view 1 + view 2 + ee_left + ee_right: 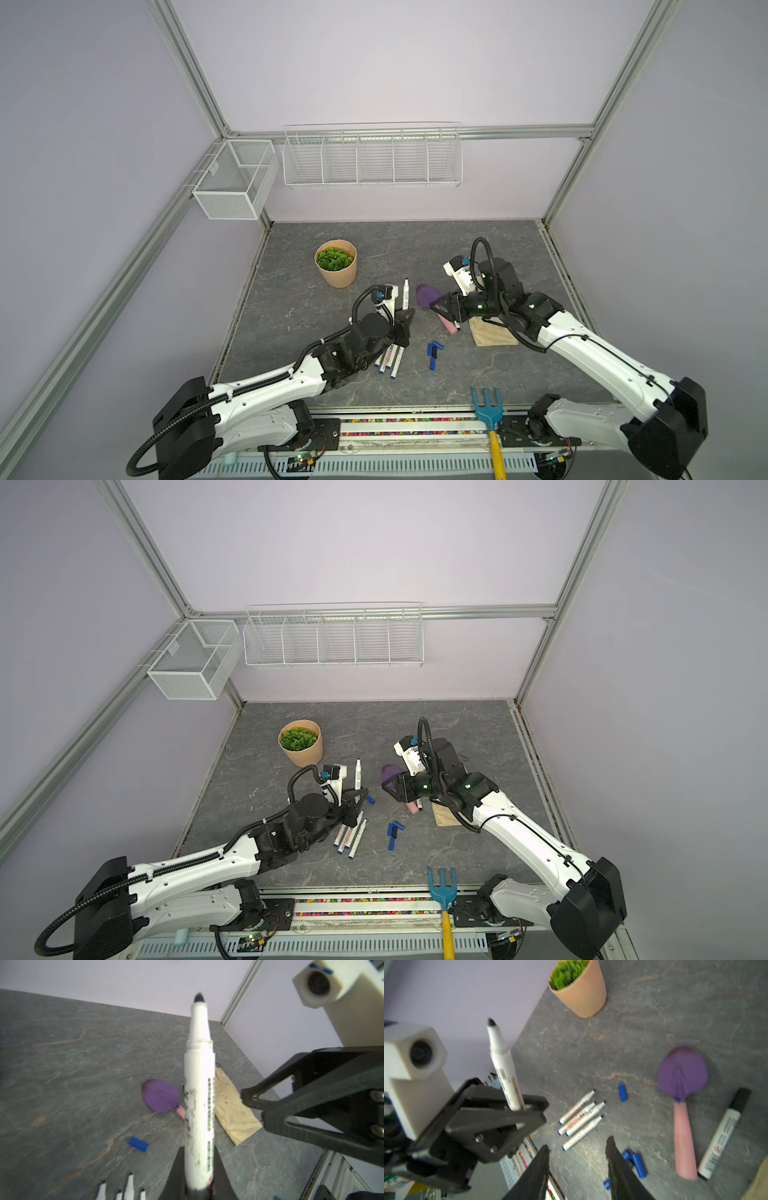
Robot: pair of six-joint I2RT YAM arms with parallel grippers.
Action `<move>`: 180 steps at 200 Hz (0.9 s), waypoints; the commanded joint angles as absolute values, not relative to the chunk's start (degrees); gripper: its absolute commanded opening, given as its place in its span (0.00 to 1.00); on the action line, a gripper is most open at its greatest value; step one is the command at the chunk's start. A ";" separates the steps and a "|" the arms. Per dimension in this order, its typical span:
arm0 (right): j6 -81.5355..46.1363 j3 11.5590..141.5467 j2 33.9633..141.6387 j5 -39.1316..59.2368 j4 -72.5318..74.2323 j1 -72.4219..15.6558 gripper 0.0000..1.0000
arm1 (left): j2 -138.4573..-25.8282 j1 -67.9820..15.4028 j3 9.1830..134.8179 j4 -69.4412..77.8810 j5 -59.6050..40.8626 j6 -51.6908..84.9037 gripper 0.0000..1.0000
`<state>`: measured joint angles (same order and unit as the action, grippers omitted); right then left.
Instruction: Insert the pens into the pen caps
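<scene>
L gripper (406, 315) clamps white black-tipped marker pen (199, 1084) upright. R gripper (434, 306) agape, empty. Fetch small black plastic cap (435, 352), near-centre; align w/ tip, push straight.

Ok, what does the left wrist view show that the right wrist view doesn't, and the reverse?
Only the left wrist view: the right tool seen from outside, open and empty, with its wrist camera. Only the right wrist view: the potted plant, and the left tool from outside, clamped on the uncapped pen. Both: that pen, the purple trowel, a lone blue cap and the four loose pens, of which the left wrist view catches only the tips.
</scene>
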<state>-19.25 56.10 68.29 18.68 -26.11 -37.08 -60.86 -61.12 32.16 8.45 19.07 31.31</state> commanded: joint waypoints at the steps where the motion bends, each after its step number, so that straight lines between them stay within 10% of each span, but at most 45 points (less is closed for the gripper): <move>1: -13.04 53.97 70.14 10.24 -40.53 -40.84 0.48 | -57.67 -61.00 28.14 3.88 27.18 39.16 0.00; 180: -13.10 58.41 98.72 10.64 -35.99 -44.41 0.34 | -50.24 -61.08 24.59 -1.20 31.75 42.19 0.00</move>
<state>-14.48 56.80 97.49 11.31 -37.43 -45.36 -50.92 -61.12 25.06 -0.34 30.30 41.12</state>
